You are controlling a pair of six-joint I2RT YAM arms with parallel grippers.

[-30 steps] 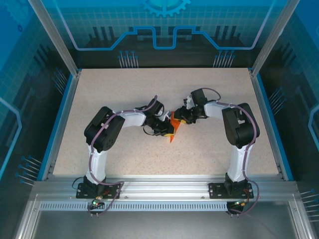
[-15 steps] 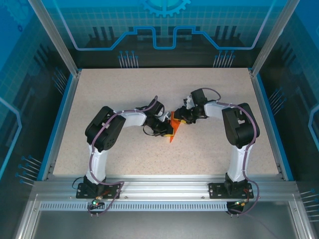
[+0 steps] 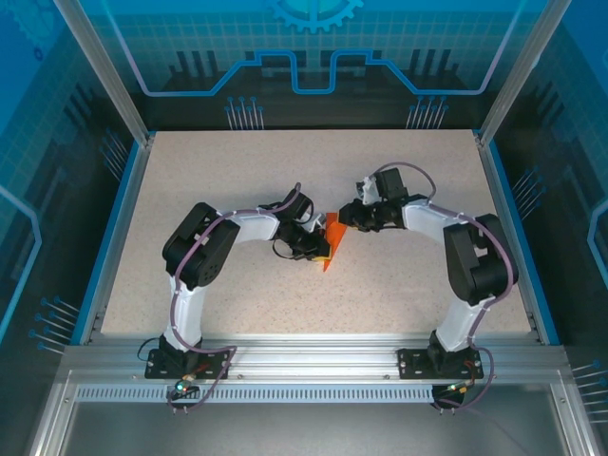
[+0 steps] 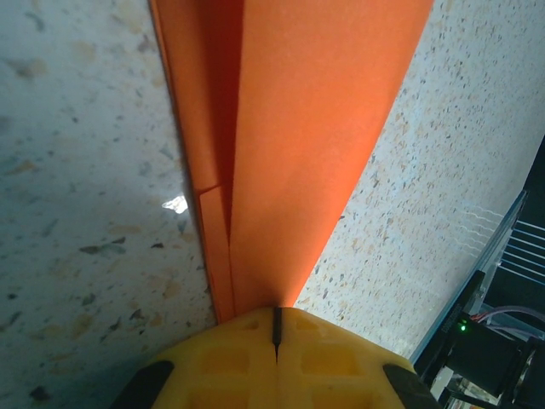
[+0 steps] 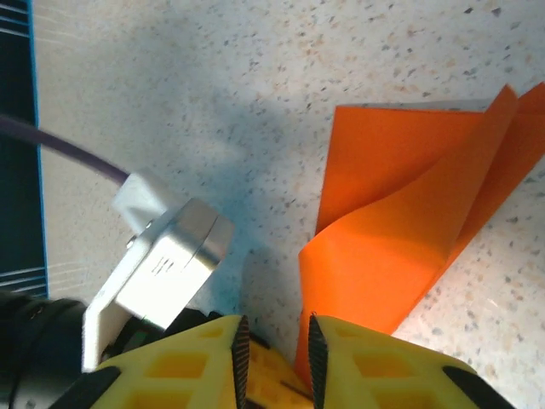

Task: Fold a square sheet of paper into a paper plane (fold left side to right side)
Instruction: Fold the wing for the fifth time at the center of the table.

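Note:
The orange sheet of paper [image 3: 332, 243] lies mid-table, folded into a narrow shape with its point toward the near edge. My left gripper [image 3: 320, 249] is shut on its near-left part. In the left wrist view the yellow fingertips [image 4: 247, 341] meet on the layered orange sheet of paper [image 4: 298, 145]. My right gripper [image 3: 346, 219] hovers at the paper's far right corner. Its jaws stand open [image 5: 275, 328] with the paper's edge between them. Just right of them, a loose flap of the orange sheet of paper [image 5: 400, 247] curls upward.
A speckled beige table [image 3: 237, 171] is bordered by blue rails [image 3: 122, 209] and an aluminium frame. In the right wrist view the left arm's silver camera housing [image 5: 162, 256] sits close to the right gripper's left side. Free room lies all around the paper.
The right arm's elbow has swung out to the right and its gripper has drawn back slightly from the paper. The left gripper and the paper have stayed put.

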